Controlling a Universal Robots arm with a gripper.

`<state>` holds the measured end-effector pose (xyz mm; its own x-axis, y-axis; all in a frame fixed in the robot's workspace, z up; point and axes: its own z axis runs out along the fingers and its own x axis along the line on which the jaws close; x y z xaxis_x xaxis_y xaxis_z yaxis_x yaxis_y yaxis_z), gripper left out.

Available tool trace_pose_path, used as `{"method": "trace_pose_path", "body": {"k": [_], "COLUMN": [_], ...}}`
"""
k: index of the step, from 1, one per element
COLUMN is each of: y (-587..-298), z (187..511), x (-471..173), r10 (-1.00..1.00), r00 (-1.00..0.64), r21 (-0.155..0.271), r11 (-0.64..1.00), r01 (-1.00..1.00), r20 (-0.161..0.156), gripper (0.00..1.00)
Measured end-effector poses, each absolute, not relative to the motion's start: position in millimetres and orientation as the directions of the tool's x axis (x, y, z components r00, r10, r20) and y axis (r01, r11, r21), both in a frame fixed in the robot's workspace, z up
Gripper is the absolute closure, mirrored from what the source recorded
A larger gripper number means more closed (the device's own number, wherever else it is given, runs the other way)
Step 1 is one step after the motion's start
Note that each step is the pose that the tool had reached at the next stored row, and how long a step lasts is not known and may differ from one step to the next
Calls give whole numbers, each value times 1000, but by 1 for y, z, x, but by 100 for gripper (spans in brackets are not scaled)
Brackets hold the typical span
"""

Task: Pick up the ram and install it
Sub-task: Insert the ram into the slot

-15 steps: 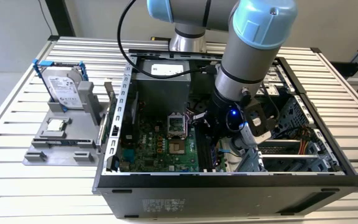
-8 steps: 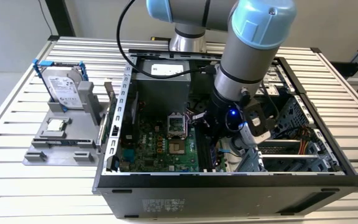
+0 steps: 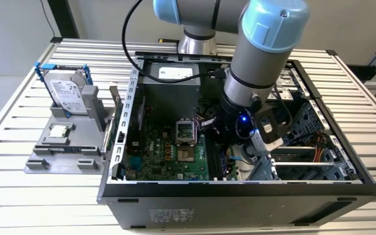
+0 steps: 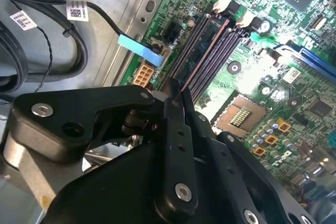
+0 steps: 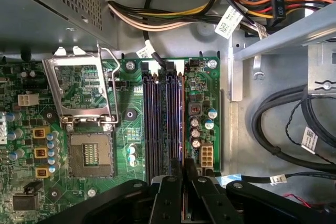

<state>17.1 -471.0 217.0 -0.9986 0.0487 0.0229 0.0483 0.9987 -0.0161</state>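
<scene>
**Ram over the slots, alignment is the risk**

In the exterior view the arm reaches down into the open computer case (image 3: 364,188) at centre right of the frame, with the gripper (image 3: 240,147) low over the motherboard (image 3: 168,156). At the left of the frame, outside the case, a hard drive (image 3: 67,93) stands in a grey holder (image 3: 64,156).

In the second wrist view the gripper (image 4: 176,103) sits in the lower half of the frame, its fingers (image 4: 176,129) drawn nearly together on a thin dark edge that I take to be the ram (image 4: 181,92). It stands just above the near end of the memory slots (image 4: 210,51), which run toward the upper right.

In the first wrist view the gripper (image 5: 184,192) is at bottom centre, the clamped ram (image 5: 185,174) in line with the memory slots (image 5: 163,124). The open processor socket (image 5: 92,153) lies at lower left.

The stick looks close to one slot, but whether it is truly seated in the groove cannot be told. A slight offset or tilt could land it on a slot wall, and pressing then might bend the board or slip the stick in the grip.
</scene>
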Motion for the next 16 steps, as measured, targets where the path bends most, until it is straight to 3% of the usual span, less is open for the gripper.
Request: {"method": "trace_pose_path", "body": {"k": [16], "y": [-471], "z": [213], "x": [17], "r10": [49], "r00": [-999], "r21": [-16], "r11": [999], "r01": [48], "r20": [23], "gripper": [100]}}
